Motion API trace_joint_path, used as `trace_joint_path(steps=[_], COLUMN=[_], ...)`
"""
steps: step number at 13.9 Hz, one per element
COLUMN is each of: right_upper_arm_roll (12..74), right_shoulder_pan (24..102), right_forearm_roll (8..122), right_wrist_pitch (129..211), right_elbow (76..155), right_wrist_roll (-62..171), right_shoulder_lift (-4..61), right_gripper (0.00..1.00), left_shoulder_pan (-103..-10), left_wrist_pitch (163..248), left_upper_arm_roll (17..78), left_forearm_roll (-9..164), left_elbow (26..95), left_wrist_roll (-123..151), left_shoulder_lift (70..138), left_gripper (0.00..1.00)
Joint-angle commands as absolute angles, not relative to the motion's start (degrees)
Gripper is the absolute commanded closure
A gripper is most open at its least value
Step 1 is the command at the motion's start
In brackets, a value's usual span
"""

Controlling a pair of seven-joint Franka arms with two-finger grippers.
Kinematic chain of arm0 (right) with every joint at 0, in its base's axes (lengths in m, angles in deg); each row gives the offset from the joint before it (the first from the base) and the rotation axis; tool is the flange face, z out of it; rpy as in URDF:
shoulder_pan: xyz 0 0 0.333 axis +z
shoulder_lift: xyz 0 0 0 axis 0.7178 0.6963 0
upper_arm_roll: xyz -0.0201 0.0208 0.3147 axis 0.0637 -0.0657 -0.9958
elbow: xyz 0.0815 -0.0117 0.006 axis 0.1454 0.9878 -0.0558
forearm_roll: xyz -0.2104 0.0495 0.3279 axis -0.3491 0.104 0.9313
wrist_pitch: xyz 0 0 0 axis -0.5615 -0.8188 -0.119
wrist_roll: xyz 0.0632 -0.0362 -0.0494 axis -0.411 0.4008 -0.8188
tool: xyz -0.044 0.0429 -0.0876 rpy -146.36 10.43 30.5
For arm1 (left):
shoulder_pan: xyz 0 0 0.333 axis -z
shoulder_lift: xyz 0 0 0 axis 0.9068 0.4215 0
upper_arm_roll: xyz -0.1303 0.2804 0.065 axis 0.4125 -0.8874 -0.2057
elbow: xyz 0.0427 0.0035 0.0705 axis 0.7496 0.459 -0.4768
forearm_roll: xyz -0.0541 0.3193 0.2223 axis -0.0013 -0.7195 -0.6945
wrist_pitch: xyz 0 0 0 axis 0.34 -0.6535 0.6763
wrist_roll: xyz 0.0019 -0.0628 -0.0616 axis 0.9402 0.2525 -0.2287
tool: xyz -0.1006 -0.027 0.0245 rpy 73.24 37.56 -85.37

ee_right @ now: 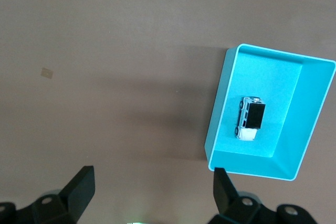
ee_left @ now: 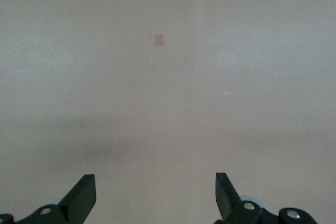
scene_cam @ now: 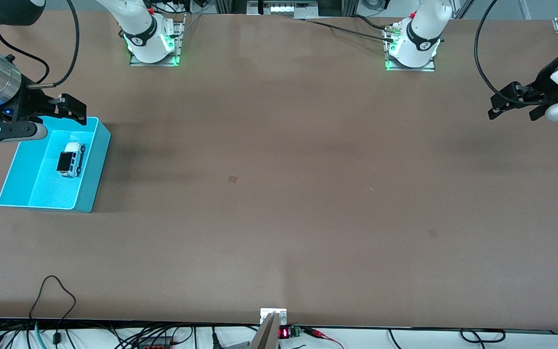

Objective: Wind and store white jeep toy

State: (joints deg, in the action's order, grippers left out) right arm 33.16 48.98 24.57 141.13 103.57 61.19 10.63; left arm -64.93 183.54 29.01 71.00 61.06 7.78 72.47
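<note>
The white jeep toy (scene_cam: pixel 70 159) with its black roof panel lies inside the cyan bin (scene_cam: pixel 93 167) at the right arm's end of the table. In the right wrist view the jeep (ee_right: pixel 250 118) rests on the bin's floor, enclosed by the bin's walls (ee_right: pixel 219 109). My right gripper (scene_cam: pixel 79 112) hangs open and empty in the air at the bin's rim; its jaws (ee_right: pixel 153 172) look down on bare table beside the bin. My left gripper (scene_cam: pixel 493 107) waits open and empty over the table at the left arm's end, with only tabletop between its jaws (ee_left: pixel 155 179).
Small tan patches (scene_cam: pixel 232 179) (scene_cam: pixel 432 233) mark the brown tabletop. Both arm bases (scene_cam: pixel 153 46) (scene_cam: pixel 412 51) stand along the table's edge farthest from the front camera. Cables (scene_cam: pixel 54 300) and a small mount (scene_cam: pixel 273 317) sit at the nearest edge.
</note>
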Motion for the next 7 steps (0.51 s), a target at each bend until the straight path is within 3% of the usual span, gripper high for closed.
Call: trace_joint_path(steps=[1,7], right_upper_arm_roll=[33.7,36.9], right_shoulder_pan=[48.4,46.9], right_forearm_roll=[25.0,25.0], right_wrist_pitch=[141.8,142.3], right_elbow=[103.8,103.8], right_wrist_roll=[62.2,62.2], right_shoulder_lift=[9.7,9.4], right_gripper=[0.0,0.0], left_shoulder_pan=[-65.2,-65.2], left_wrist_pitch=[184.0,183.9], left_upper_arm_roll=[29.4,29.4], left_forearm_roll=[70.1,70.1], left_elbow=[61.9,61.9], left_wrist_roll=[7.4,8.6], left_shoulder_lift=[71.3,71.3], left_gripper=[0.0,0.0])
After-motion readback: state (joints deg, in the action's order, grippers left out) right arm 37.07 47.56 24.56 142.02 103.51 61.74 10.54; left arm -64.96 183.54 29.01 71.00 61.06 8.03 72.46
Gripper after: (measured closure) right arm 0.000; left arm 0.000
